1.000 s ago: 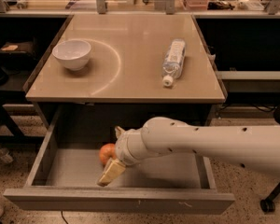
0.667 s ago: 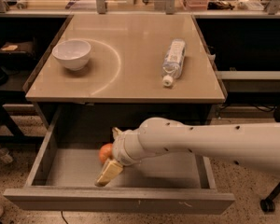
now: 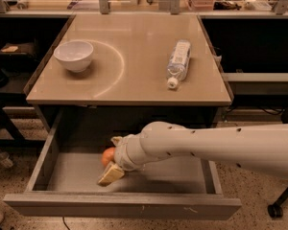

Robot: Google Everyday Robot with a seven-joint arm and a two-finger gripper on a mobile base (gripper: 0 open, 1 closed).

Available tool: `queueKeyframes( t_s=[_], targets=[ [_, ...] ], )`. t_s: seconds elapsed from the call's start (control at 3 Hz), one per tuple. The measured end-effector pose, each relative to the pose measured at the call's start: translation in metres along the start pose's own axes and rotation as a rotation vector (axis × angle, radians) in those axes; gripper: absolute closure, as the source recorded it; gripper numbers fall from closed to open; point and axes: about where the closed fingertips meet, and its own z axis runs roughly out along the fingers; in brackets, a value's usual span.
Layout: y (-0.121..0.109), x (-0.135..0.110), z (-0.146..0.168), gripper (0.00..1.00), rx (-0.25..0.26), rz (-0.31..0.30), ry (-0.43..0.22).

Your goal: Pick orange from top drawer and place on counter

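Half of the orange (image 3: 107, 155) is hidden: the gripper (image 3: 114, 157) covers its right side, and only the left part shows. The orange sits inside the open top drawer (image 3: 120, 206), left of centre. The white arm (image 3: 221, 147) enters from the right edge, where it is cut off, and it masks much of the drawer floor on that side. The orange rests on the drawer floor.

The gripper is in the drawer, pointing left. Its fingers (image 3: 110, 174) are open wider than the orange, with one tan pad in front of the fruit and the other tip behind it. They are not both in contact with the fruit.

On the desk (image 3: 139, 42), a white bowl (image 3: 74, 55) stands at the left, beside a faint curved mark. A clear plastic bottle (image 3: 178, 61) lies on its side at the right, with the cap towards the front edge. Its label is pale, and the writing on it cannot be read.
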Motion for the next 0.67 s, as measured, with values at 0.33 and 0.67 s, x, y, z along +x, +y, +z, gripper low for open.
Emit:
queueKeyframes(
  t_s=[0.33,0.67],
  targets=[
    [0.0,0.0,0.0,0.42,0.0,0.0,0.0],
    [0.0,0.0,0.0,0.64,0.0,0.0,0.0]
  ],
)
